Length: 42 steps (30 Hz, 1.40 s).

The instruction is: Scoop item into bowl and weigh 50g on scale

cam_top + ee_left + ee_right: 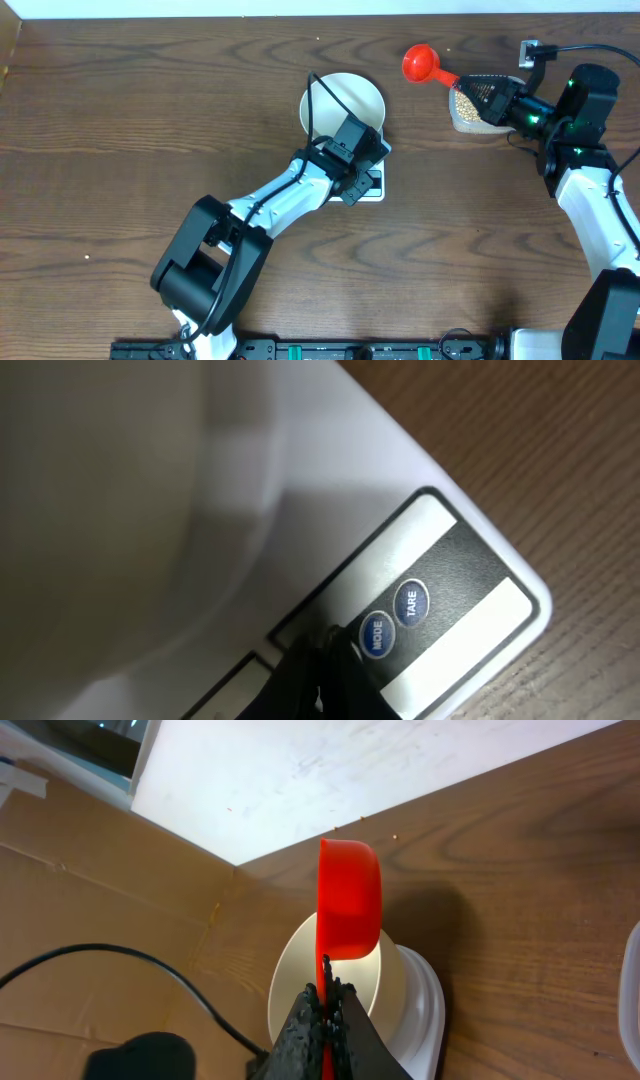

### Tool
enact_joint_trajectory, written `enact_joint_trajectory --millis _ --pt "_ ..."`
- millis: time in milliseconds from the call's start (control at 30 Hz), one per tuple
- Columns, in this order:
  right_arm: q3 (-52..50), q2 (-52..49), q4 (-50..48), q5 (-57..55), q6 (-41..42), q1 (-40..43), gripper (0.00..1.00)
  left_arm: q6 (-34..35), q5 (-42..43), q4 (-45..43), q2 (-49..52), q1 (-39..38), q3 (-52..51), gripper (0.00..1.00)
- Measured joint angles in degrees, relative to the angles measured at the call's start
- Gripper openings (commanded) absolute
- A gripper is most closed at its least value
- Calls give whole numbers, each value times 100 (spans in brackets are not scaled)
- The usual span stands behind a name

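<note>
While the right end effector [325, 1002] grips the scoop [350, 900], the left [328, 650] (clenched) crowds the scale's [480, 575] edge.

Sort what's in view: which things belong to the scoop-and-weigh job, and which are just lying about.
Belongs to the job:
- beans in the clear tub
- red scoop
- white bowl
- scale under the bowl

Just lying about:
- cardboard wall at the table's edge
- black cable
</note>
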State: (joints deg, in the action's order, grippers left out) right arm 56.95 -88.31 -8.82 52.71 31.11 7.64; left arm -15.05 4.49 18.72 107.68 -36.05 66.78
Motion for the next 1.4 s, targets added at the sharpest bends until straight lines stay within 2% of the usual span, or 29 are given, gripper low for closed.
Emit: enact_joint_trajectory --millis 233,833,1133,1400 --pt "0 0 0 0 -17 0 1 0 -37 9 -393 0 0 7" --pt "0 0 50 0 -24 0 1 168 -39 57 -461 0 -2 7" --pt "0 0 636 2 -286 0 1 284 -39 35 -1727 109 -2 7" --pt "0 0 824 2 -533 0 1 304 -39 98 -1746 118 -2 8"
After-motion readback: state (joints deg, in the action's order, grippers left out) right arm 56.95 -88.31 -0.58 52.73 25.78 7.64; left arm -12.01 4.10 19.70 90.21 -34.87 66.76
